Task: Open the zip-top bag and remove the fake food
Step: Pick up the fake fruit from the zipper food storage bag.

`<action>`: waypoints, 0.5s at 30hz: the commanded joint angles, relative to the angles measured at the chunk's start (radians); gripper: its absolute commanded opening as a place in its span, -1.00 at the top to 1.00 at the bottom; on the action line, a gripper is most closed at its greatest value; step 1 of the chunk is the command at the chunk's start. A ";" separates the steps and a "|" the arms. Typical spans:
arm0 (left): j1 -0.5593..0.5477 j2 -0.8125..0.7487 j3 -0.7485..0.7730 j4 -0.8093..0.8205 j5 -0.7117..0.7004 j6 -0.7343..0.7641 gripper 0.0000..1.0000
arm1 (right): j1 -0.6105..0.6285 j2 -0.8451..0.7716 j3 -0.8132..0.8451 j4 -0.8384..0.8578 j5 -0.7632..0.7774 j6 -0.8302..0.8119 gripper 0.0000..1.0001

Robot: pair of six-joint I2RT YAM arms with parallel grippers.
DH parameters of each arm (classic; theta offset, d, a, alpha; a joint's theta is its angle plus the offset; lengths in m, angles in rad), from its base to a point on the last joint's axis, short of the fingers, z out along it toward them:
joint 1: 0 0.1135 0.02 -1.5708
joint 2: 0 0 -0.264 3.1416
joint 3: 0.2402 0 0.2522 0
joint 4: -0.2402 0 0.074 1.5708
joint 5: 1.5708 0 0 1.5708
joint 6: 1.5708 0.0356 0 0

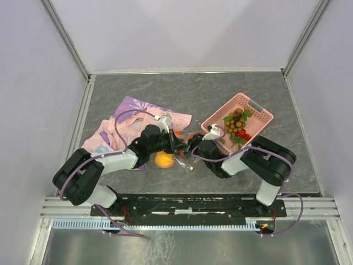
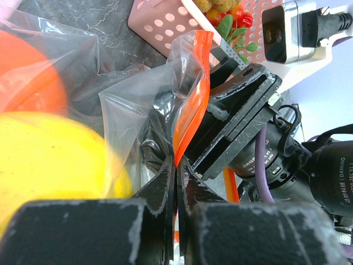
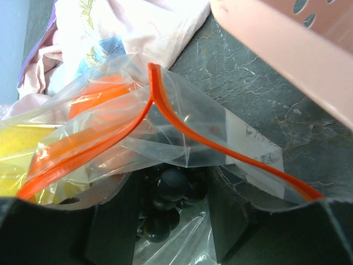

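One zip-top bag (image 1: 185, 163): near-edge centre of table (image 1: 276, 88).
Long axis: left-right; mouth gaping toward right edge.
Left pincer (image 2: 175, 165): clamped tight on zip strip (image 2: 190, 110).
Right pincer (image 3: 174, 226): at bag mouth; part open.

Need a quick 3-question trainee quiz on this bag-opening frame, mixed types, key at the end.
1. True or false: the left gripper has its jaws shut on the zip strip of the zip-top bag.
2. The pink basket holds: A) a tan grape bunch and red fruit; B) a banana; C) a cup.
3. In the right wrist view, which dark fruit shows through the bag's plastic?

Key: 1 true. 2 A. 3 dark purple grapes.
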 commanded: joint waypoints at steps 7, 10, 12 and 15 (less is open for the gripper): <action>-0.014 -0.014 0.001 0.014 0.046 -0.025 0.95 | 0.006 0.001 0.002 0.081 0.068 0.007 -0.14; -0.014 -0.014 -0.001 0.013 0.040 -0.024 0.95 | 0.006 -0.016 -0.009 0.082 0.083 -0.004 0.11; -0.013 -0.015 -0.006 0.013 0.034 -0.023 0.95 | 0.006 -0.032 -0.019 0.081 0.081 -0.015 0.28; -0.008 -0.017 -0.014 0.012 0.021 -0.025 0.94 | 0.005 -0.058 -0.042 0.083 0.073 -0.017 0.36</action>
